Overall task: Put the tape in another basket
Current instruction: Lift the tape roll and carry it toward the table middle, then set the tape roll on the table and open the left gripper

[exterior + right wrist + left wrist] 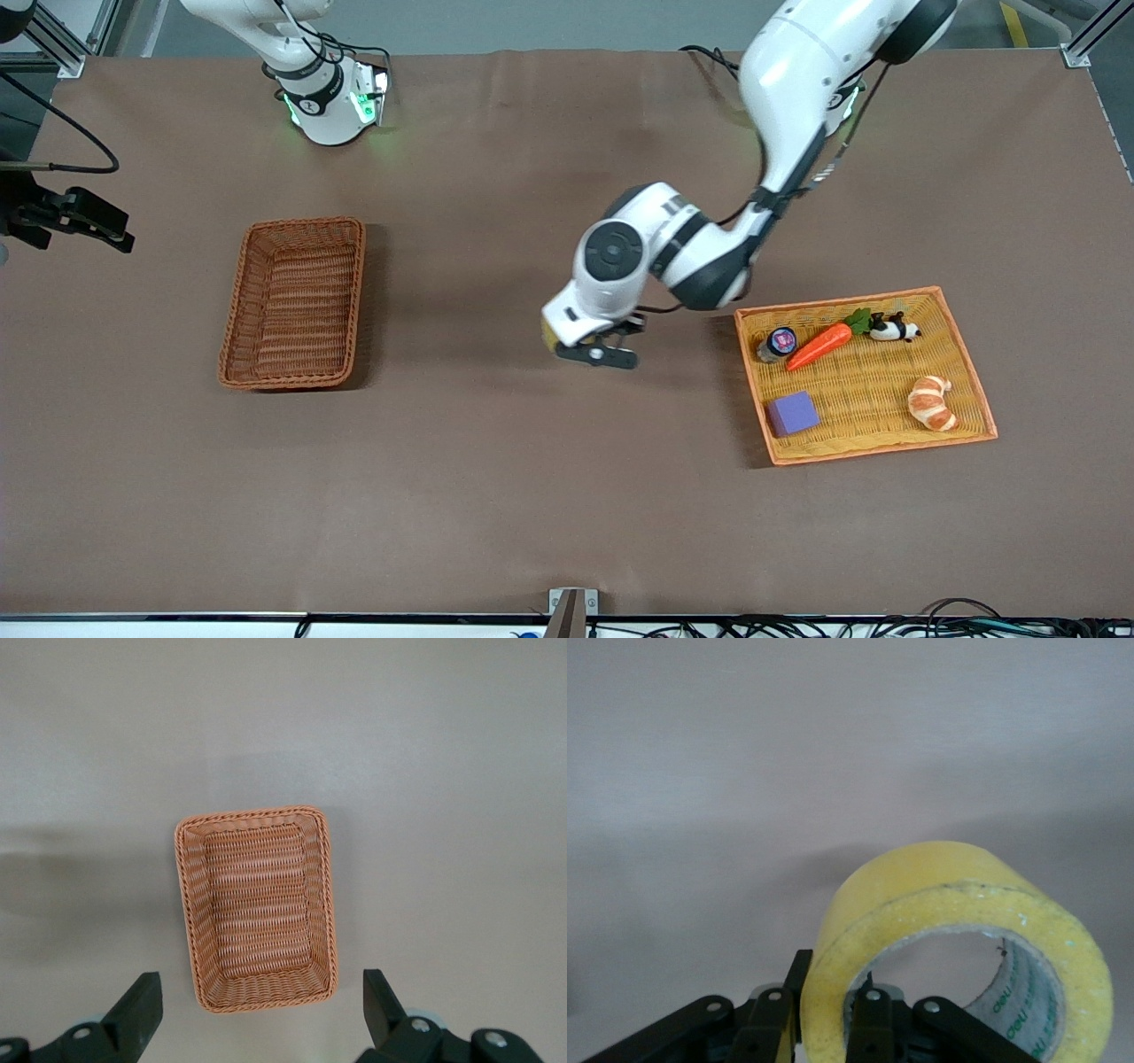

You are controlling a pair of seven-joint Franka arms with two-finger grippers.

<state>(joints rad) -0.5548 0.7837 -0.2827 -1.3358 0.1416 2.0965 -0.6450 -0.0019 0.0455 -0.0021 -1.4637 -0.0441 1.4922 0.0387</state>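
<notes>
The left hand (599, 353), clamped on the tape (957, 939), hangs over bare worktop (496, 461) between basket (293, 303) and tray (966, 363). The right hand (261, 1014) waits, fingers apart, high above the basket.

Even, soft overhead light fills the room; the brown surface (496, 496) shows no glare. Shadows are faint and short: a dark band lies along the basket (293, 303) on its side toward the left arm's end, another beside the yellow tray (970, 372) on its side toward the right arm's end. Green indicator lights glow on the right arm's base (330, 106). In the left wrist view the tape (957, 948) looks slightly soft and casts a blurred grey shadow. The right wrist view is paler, washed out.
</notes>
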